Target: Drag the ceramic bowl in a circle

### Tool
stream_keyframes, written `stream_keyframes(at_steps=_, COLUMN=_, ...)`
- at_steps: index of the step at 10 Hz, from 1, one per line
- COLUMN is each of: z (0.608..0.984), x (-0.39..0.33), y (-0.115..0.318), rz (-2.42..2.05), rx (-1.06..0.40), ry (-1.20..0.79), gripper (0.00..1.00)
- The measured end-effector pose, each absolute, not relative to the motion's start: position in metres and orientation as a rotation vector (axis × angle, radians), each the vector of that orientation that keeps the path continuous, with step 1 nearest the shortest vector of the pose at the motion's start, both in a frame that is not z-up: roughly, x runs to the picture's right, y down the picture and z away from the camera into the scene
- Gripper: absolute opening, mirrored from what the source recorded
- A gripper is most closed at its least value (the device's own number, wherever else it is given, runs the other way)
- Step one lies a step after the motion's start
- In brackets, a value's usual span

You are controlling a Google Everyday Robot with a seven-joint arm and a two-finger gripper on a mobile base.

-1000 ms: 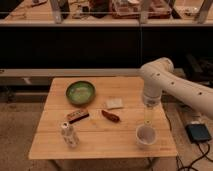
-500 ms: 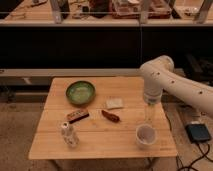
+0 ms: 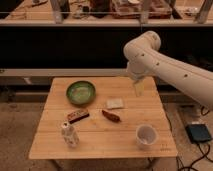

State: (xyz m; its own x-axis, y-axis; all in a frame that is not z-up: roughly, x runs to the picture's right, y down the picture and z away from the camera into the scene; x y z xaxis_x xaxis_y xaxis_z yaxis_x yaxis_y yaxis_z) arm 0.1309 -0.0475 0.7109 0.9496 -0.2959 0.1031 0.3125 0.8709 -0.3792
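The ceramic bowl [image 3: 81,92], green inside with a dark rim, sits on the far left part of the wooden table [image 3: 100,145]. My gripper [image 3: 138,89] hangs from the white arm above the table's far right part, well to the right of the bowl and not touching it. Its fingers point down, look open, and hold nothing.
Also on the table are a pale flat pad [image 3: 115,103], a reddish-brown oblong item [image 3: 111,116], a brown bar [image 3: 78,116], a white bottle [image 3: 70,134] standing near the front left and a white cup [image 3: 146,135] at the front right. A black device [image 3: 199,133] lies on the floor to the right.
The arm has swung left and farther back over the table, bringing the gripper closer to the bowl. Nothing on the table has moved.
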Motion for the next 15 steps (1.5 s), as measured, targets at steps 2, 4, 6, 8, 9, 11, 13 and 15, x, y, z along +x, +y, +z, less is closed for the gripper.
stream_keyframes(at_steps=2, z=0.704, x=0.063, y=-0.063, rz=-0.496, rx=-0.376, ry=-0.223, gripper=0.8)
stream_keyframes(at_steps=4, z=0.701, x=0.039, y=-0.067, rz=-0.562, rx=-0.367, ry=-0.288, gripper=0.8)
stream_keyframes(at_steps=6, z=0.7, x=0.035, y=-0.068, rz=-0.574, rx=-0.365, ry=-0.298, gripper=0.8)
stream_keyframes(at_steps=8, z=0.703, x=0.036, y=-0.069, rz=-0.621, rx=-0.34, ry=-0.305, gripper=0.8)
stream_keyframes(at_steps=9, z=0.708, x=0.034, y=-0.07, rz=-0.671, rx=-0.319, ry=-0.316, gripper=0.8)
stream_keyframes(at_steps=11, z=0.734, x=0.014, y=-0.06, rz=-0.848, rx=-0.244, ry=-0.389, gripper=0.8)
stream_keyframes(at_steps=13, z=0.766, x=-0.009, y=-0.04, rz=-0.979, rx=-0.193, ry=-0.481, gripper=0.8)
stream_keyframes(at_steps=15, z=0.807, x=-0.029, y=0.001, rz=-1.105, rx=-0.19, ry=-0.597, gripper=0.8)
